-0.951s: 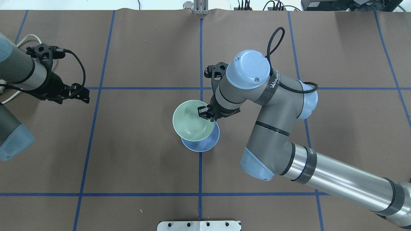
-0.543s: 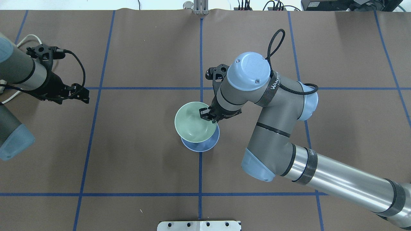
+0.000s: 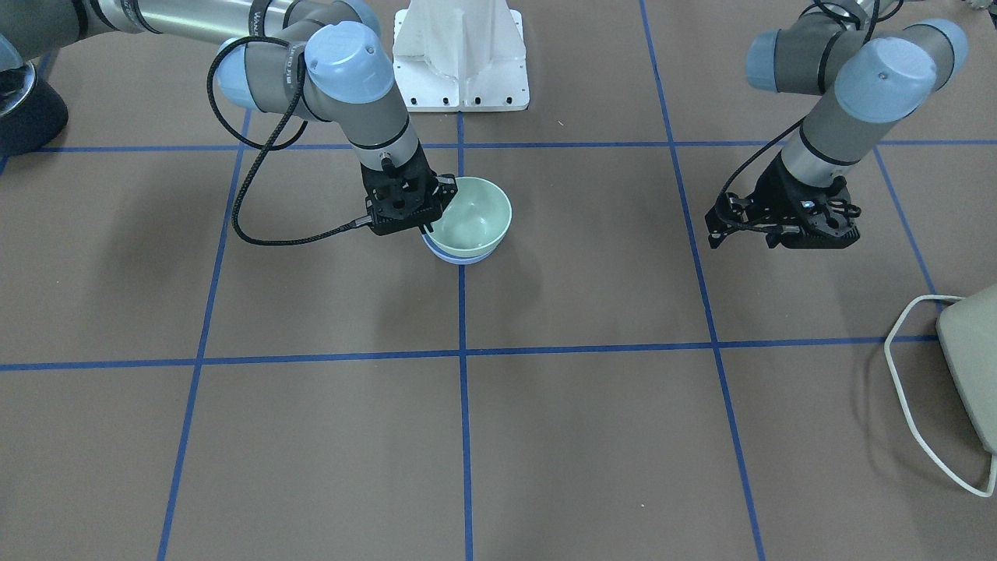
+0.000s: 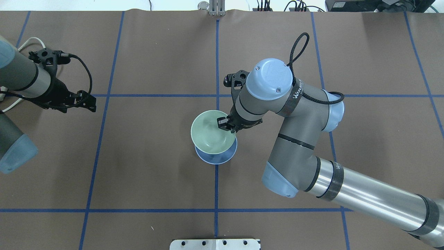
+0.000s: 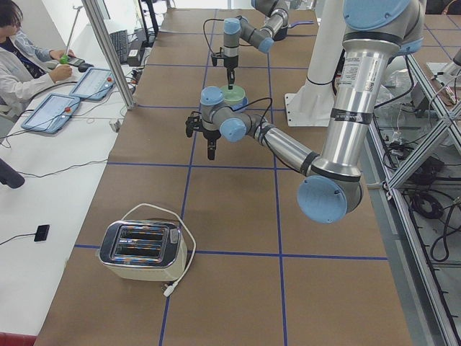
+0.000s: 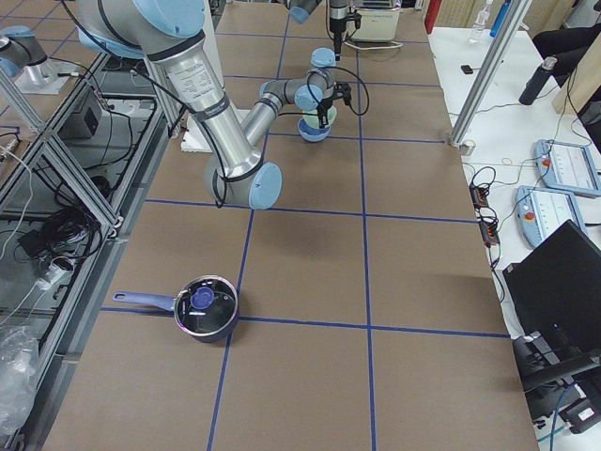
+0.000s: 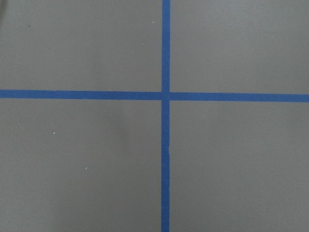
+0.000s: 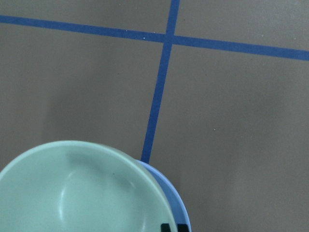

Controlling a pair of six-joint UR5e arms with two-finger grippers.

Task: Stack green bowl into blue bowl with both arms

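Observation:
The green bowl (image 4: 210, 133) hangs from my right gripper (image 4: 227, 125), which is shut on its rim on the side toward that arm. It is held level, just over the blue bowl (image 4: 216, 158), whose rim shows beneath it. In the front view the green bowl (image 3: 477, 212) is held above the blue bowl (image 3: 463, 256); I cannot tell if they touch. The right wrist view shows the green bowl (image 8: 82, 193) over the blue rim (image 8: 176, 208). My left gripper (image 4: 87, 101) is open and empty, far off to the left above bare table.
A toaster (image 5: 140, 249) with a white cord stands at the table's left end. A dark pot (image 6: 207, 308) with a blue handle stands near the right end. The white base plate (image 4: 215, 244) is at the near edge. An operator sits beside the table.
The right gripper has lowered the green bowl toward the blue bowl and shifted it slightly right. The left arm has not moved.

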